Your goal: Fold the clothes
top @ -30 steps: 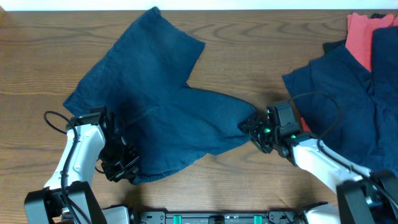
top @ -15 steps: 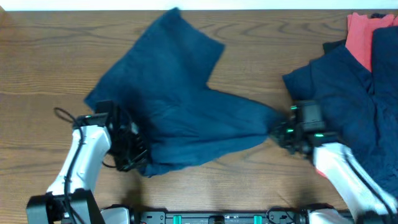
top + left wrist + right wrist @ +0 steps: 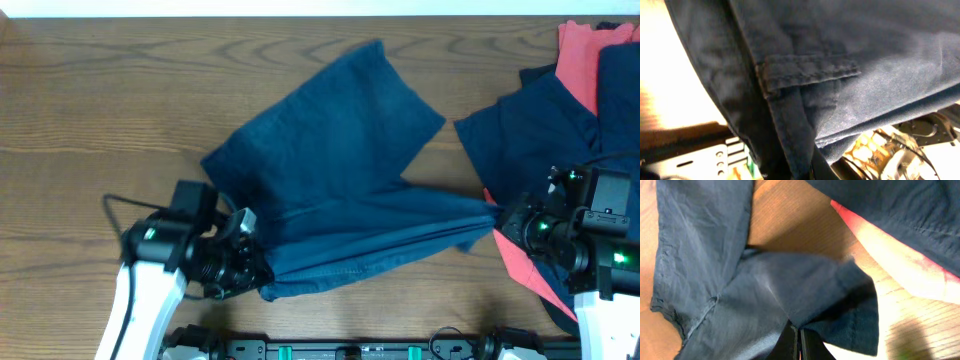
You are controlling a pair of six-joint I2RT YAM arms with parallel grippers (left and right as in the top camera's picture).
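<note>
Barely begun. Pinching blue shorts [image 3: 340, 190] tight with left gripper [image 3: 252, 268] and right gripper [image 3: 502, 222], one at each end. No fold yet. Then the pile [image 3: 545, 135] at right edge to do.

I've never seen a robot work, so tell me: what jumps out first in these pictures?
A pair of navy shorts lies across the wooden table, pulled taut between the left pincer at its lower-left corner and the right pincer at its right tip. A pile of navy and coral-red clothes sits at the right edge.
</note>
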